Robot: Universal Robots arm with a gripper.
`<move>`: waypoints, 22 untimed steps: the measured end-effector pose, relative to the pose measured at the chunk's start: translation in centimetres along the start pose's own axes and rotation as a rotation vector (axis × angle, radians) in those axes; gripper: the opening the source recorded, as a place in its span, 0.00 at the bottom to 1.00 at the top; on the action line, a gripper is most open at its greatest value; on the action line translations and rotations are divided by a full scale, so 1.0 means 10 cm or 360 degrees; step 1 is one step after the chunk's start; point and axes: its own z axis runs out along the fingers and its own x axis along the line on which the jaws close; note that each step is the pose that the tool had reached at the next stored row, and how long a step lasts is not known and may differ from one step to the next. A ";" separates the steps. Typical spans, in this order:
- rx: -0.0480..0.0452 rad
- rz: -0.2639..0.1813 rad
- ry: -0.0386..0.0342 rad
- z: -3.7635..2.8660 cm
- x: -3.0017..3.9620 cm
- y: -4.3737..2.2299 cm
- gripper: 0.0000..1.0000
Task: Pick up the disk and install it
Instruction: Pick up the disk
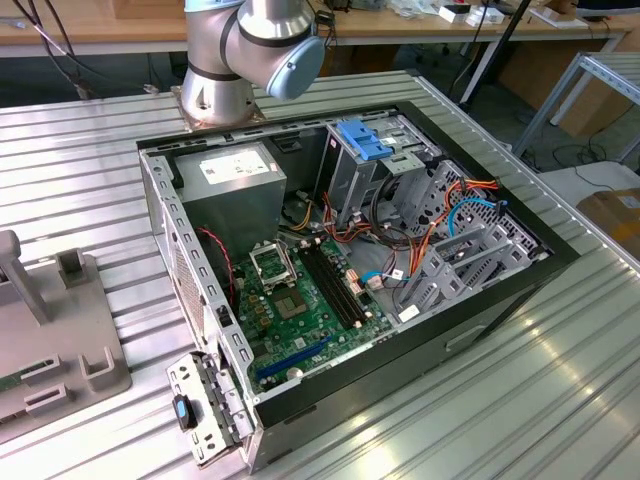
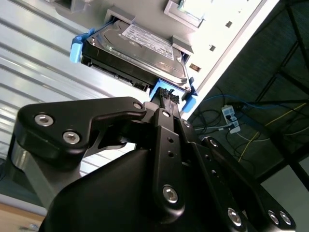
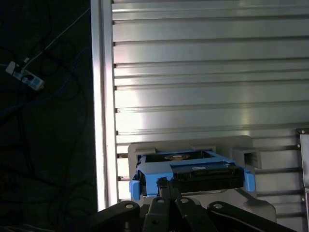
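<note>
The gripper [image 2: 166, 95] sat nearest my wrist cameras. Its black fingers [image 2: 164, 121] were drawn almost together, pinching the middle of the near end of the disk [image 2: 140, 46]. The disk met the gripper edge-on. I saw its labelled silver face in the second wrist view and its dark face in the first wrist view, with blue rails [image 3: 159, 175] framing it in both. It sat between the walls of a pale grey holder [image 3: 193, 144]. The holder stood on the ribbed metal table [image 3: 203, 63], near the table's edge, and past that edge a power strip [image 3: 24, 76] lay on the dark floor. In the exterior view, the arm [image 1: 240, 45] rose behind an open computer case [image 1: 480, 330], its motherboard [image 1: 300, 290] exposed.
</note>
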 end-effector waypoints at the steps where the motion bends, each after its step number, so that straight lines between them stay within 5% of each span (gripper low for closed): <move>1: 0.0000 -0.0010 0.0000 0.001 0.000 0.000 0.11; 16: 0.0007 -0.0152 0.0007 0.017 0.000 0.002 0.11; 22: 0.0002 -0.0362 0.0017 0.027 0.001 0.003 0.11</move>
